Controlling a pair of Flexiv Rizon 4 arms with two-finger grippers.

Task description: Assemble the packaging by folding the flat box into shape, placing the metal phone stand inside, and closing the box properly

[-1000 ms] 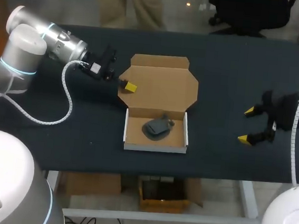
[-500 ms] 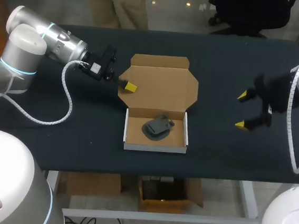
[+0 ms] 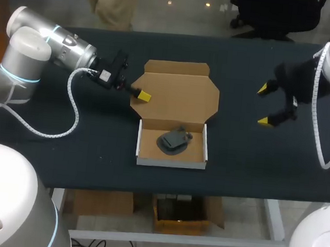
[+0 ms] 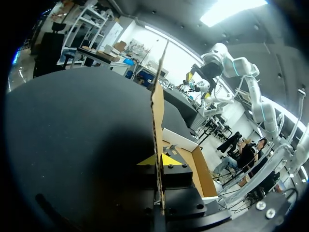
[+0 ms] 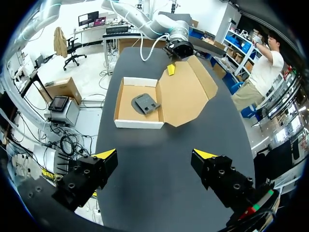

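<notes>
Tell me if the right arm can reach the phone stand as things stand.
Probably yes: the phone stand lies uncovered in the open box, the lid folded back, and the open right pincer hangs over bare table with nothing between.

Overhead head view, two wrist fisheyes (common box (image 3: 177, 104))
</notes>
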